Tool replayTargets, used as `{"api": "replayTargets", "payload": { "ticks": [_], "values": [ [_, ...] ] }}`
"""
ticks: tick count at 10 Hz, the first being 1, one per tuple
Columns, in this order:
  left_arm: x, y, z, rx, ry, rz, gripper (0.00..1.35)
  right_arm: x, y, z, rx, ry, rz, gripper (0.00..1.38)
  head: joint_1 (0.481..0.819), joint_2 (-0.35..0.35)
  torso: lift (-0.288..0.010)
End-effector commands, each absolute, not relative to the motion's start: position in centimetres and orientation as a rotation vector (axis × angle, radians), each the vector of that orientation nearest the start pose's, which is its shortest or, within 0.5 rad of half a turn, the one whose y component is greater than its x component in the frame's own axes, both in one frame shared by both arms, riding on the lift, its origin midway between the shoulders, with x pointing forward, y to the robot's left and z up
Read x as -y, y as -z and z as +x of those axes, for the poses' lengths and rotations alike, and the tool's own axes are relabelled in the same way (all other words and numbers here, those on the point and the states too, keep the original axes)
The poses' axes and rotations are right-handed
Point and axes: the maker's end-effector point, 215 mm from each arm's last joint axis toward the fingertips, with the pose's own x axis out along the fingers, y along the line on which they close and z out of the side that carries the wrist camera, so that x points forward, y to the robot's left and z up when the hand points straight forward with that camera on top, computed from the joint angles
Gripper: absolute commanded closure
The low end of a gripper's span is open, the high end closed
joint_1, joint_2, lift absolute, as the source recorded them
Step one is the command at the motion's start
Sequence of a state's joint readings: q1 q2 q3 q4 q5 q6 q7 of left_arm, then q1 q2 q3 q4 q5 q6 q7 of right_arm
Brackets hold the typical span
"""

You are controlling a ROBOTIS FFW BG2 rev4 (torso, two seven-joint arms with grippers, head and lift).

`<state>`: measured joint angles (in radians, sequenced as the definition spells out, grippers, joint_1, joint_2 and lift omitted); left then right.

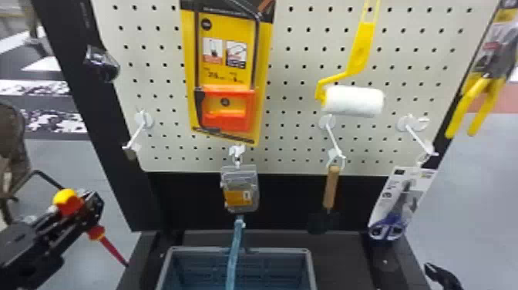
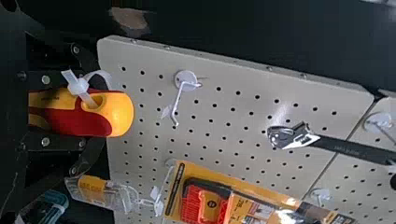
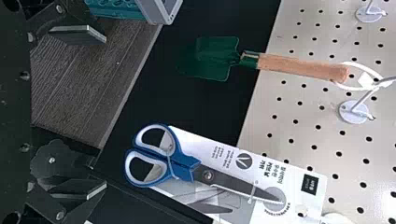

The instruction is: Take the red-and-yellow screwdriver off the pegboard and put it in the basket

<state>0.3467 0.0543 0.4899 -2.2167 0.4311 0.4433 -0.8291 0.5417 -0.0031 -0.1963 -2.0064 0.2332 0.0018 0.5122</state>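
Gripping the screwdriver point(image 1: 68, 202) in our left hand point(image 1: 83, 219), we held it out past the surface's point(image 1: 142, 256) left edge, well above the height of the top.

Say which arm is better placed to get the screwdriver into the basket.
The left, I'd say: the left gripper holds the screwdriver by its handle, left of the basket; the right gripper is open and empty.
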Motion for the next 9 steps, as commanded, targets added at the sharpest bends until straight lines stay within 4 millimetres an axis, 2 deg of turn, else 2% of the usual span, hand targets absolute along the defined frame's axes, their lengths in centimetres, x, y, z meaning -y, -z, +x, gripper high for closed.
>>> {"api": "replayTargets", "payload": {
  "ticks": [1, 3, 5, 8, 9],
  "values": [
    [-27.0, 22.7, 42.8, 0.058, 0.535, -0.278, 1.16, 23.4, 40.6, 40.7, -0.21, -0.347, -0.284, 0.2, 0.549, 0.0, -0.1],
    [-24.6, 21.4, 43.0, 0.097, 0.547, -0.373, 1.16, 23.3, 40.6, 40.7, -0.211, -0.35, -0.285, 0.2, 0.549, 0.0, -0.1],
    [-22.9, 21.6, 42.6, 0.112, 0.533, -0.493, 1.16, 23.4, 41.0, 40.5, -0.22, -0.351, -0.286, 0.2, 0.549, 0.0, -0.1],
    [-19.0, 21.1, 42.3, 0.105, 0.573, -0.57, 1.16, 23.4, 41.3, 40.2, -0.228, -0.351, -0.286, 0.2, 0.549, 0.0, -0.1],
    [-18.3, 21.6, 42.2, 0.09, 0.576, -0.59, 1.16, 23.4, 41.3, 40.2, -0.229, -0.351, -0.287, 0.2, 0.549, 0.0, -0.1]
  ]
}}
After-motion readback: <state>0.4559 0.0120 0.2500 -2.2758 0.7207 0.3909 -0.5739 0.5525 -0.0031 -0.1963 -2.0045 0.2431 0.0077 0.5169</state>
